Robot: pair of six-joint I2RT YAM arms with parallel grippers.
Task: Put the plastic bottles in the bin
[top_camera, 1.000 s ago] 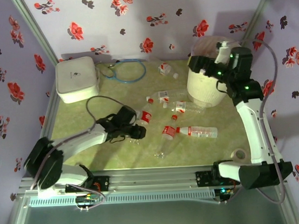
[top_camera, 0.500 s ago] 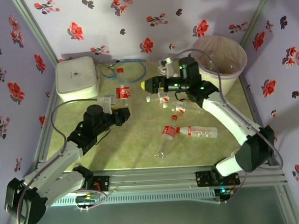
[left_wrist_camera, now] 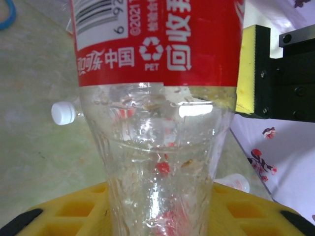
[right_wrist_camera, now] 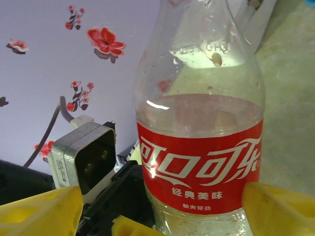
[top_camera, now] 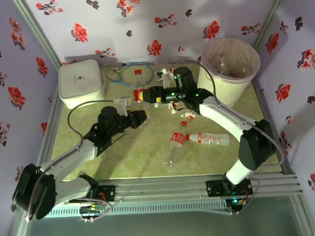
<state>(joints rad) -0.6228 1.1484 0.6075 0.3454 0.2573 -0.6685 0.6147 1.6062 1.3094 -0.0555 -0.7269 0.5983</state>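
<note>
Well left of the cream bin (top_camera: 226,92), the left tool (top_camera: 138,109) is clamped on the base of an upright red-labelled Coca-Cola bottle (top_camera: 139,92). The right tool (top_camera: 152,95) flanks the bottle with its jaws spread wide, gripping nothing.

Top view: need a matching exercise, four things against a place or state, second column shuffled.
Things:
1. Coca-Cola bottle
2. bin
3. white square box
4. blue cable loop

Places or states:
A. far left corner of the table
B. lying flat on the table, behind the held bottle
C. upright, clamped in the left gripper
D. far right corner of the table

Pairs: 1-C, 2-D, 3-A, 4-B
</note>
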